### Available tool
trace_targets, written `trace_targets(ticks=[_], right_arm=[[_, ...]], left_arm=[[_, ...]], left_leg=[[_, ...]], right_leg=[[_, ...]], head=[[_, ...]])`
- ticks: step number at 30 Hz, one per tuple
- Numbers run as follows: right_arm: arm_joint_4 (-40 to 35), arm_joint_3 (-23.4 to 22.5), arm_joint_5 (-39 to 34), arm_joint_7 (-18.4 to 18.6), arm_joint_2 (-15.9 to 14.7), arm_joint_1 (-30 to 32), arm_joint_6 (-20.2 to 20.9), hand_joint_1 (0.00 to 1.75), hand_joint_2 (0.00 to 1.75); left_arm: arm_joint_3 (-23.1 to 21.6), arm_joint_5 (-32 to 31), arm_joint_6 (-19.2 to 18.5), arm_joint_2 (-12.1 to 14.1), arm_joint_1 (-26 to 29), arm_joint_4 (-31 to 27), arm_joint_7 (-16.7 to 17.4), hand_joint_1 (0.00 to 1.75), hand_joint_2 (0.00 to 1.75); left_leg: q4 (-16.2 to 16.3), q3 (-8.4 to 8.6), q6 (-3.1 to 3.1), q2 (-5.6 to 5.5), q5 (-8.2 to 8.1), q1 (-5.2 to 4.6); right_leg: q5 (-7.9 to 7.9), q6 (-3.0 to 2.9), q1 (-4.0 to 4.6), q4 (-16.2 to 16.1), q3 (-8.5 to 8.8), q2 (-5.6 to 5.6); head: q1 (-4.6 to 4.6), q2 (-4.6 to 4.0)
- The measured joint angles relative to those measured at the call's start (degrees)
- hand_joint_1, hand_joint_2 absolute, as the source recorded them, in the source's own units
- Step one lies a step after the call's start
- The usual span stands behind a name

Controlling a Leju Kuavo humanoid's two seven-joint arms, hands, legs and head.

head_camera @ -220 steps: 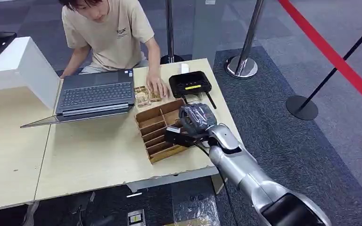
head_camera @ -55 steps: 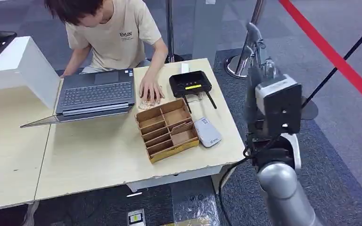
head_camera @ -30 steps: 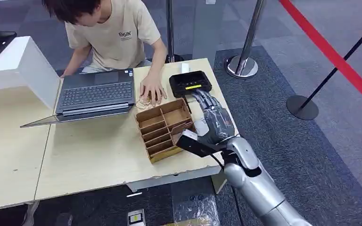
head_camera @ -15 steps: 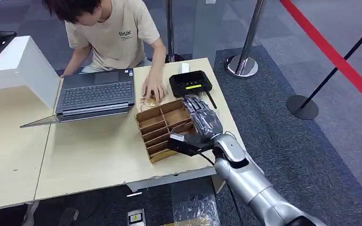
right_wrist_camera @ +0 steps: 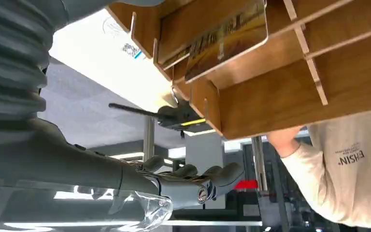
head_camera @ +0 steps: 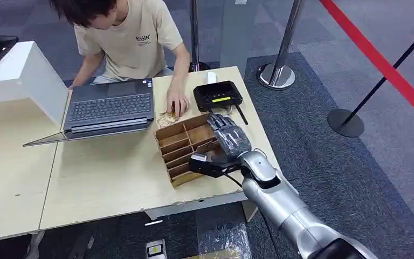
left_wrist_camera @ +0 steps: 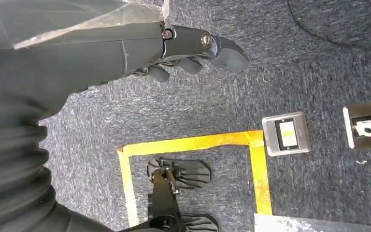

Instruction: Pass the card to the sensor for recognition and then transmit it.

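Right robot hand (head_camera: pixel 227 138) has come down from mid-air, fingers spread and holding nothing, above the wooden organizer (head_camera: pixel 181 151); the card (right_wrist_camera: pixel 226 39) stands in a slot just beneath (pickup likely next).

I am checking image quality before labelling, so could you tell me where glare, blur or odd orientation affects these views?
Head view: even, soft lighting, sharp; the right robot hand hides part of the wooden organiser. Right wrist view: turned upside down, the tabletop washed out bright, the card slightly soft. Left wrist view: carpet crisp, the left robot hand close and dark.
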Motion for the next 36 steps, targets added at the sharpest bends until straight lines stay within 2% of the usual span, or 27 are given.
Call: trace_targets(ticks=[2,5,10,12,15,16,20,21,22,29,31,33,34,35,36], right_arm=[[0.2,0.0,0.0,0.0,0.0,-0.1,0.3,0.00,1.75],[0.5,0.0,0.0,0.0,0.0,-0.4,0.8,0.21,1.75],[0.7,0.0,0.1,0.3,0.0,-0.9,1.4,0.21,1.75],[0.7,0.0,0.1,0.3,0.0,-1.1,1.6,0.16,1.75],[0.7,0.0,0.3,0.4,0.0,-1.2,1.6,0.35,1.75],[0.7,0.0,0.5,0.5,-0.1,-1.3,1.6,0.51,1.75],[0.7,0.0,0.6,0.9,-0.2,-1.6,2.0,0.61,1.75],[0.7,0.0,0.7,0.9,-0.2,-1.7,2.2,1.15,1.75],[0.6,0.0,0.7,0.9,-0.2,-1.7,2.4,1.38,1.75],[0.4,0.0,0.7,1.0,-0.3,-1.8,2.8,1.38,1.75],[0.4,0.0,0.7,1.0,-0.3,-1.9,2.8,1.43,1.75],[0.4,0.0,0.7,1.0,-0.3,-1.9,2.8,1.40,1.75],[0.4,-0.1,0.7,1.0,-0.4,-1.9,2.8,1.03,1.75],[0.4,0.0,0.7,1.0,-0.5,-1.9,2.8,0.87,1.75],[0.4,-0.1,0.7,1.0,-0.5,-1.9,2.8,0.84,1.75]], left_arm=[[0.0,0.0,-0.1,-0.1,-0.2,0.0,0.0,0.00,1.75],[0.0,0.0,-0.1,-0.2,-0.6,0.0,0.0,0.00,1.75],[0.0,-0.1,-0.1,-0.3,-1.4,0.0,0.0,0.00,1.75],[0.0,-0.1,-0.1,-0.3,-1.5,0.0,0.0,0.00,1.75],[0.0,-0.1,-0.1,-0.4,-1.6,0.0,0.0,0.00,1.75],[0.0,-0.1,-0.1,-0.4,-1.6,0.0,0.0,0.00,1.75],[0.0,-0.3,-0.1,-0.5,-2.2,0.0,0.0,0.00,1.75],[0.0,-0.3,-0.1,-0.6,-2.3,0.0,0.0,0.00,1.75],[0.0,-0.3,-0.1,-0.6,-2.5,0.0,0.0,0.00,1.75],[0.0,-0.3,-0.1,-0.7,-2.7,0.0,0.0,0.00,1.75],[0.0,-0.4,-0.1,-0.7,-2.8,0.0,0.0,0.00,1.75],[0.0,-0.3,-0.1,-0.7,-3.0,0.0,0.0,0.00,1.75],[0.0,-0.3,-0.1,-0.8,-3.1,0.0,0.0,0.00,1.75],[0.0,-0.3,-0.1,-0.8,-3.1,0.0,0.0,0.00,1.75],[0.0,-0.3,-0.1,-0.8,-3.1,0.0,0.0,0.00,1.75]], left_leg=[[0.0,0.00,0.00,-0.01,0.00,0.00],[0.0,0.00,0.00,0.00,0.00,0.00],[0.0,0.03,0.00,0.01,0.00,0.00],[0.0,0.03,0.00,0.02,0.00,0.00],[0.0,0.03,0.00,0.02,0.00,0.00],[0.0,0.03,0.00,0.02,0.00,0.00],[0.0,0.02,0.00,0.02,0.00,0.00],[0.0,0.03,0.00,0.02,0.00,-0.01],[0.0,0.02,0.00,0.02,0.00,-0.01],[0.0,0.03,0.00,0.03,0.00,-0.01],[0.0,0.04,0.00,0.03,0.00,-0.01],[0.0,0.03,0.00,0.03,0.00,-0.01],[0.0,0.03,0.00,0.02,0.00,-0.01],[0.0,0.03,0.00,0.02,0.00,-0.01],[0.0,0.03,0.00,0.02,0.00,-0.01]], right_leg=[[0.00,0.00,0.00,0.0,0.00,0.00],[0.00,0.00,0.00,0.0,0.00,0.00],[0.00,0.00,0.00,0.0,0.01,0.00],[0.00,0.00,0.00,0.0,0.01,0.01],[0.00,0.00,0.00,0.0,0.00,0.01],[0.00,0.00,0.00,0.0,0.00,0.01],[0.00,0.00,0.00,0.0,0.00,0.01],[0.00,0.00,0.00,0.0,0.01,0.00],[0.00,0.00,0.00,0.0,0.01,0.01],[0.00,0.00,0.00,0.0,0.00,0.01],[0.01,0.00,0.00,0.0,0.01,0.01],[0.00,0.00,0.00,0.0,0.00,0.01],[0.00,0.00,0.00,0.0,0.00,0.01],[0.00,0.00,0.00,0.0,0.00,0.01],[0.00,0.00,0.00,0.0,0.00,0.01]], head=[[0.00,0.00],[0.02,0.00],[0.00,0.00],[0.00,0.00],[0.02,0.00],[0.00,0.00],[0.00,0.00],[0.02,0.00],[0.00,0.00],[0.00,0.00],[0.02,0.00],[0.00,0.00],[0.00,0.00],[0.00,0.00],[0.00,0.00]])
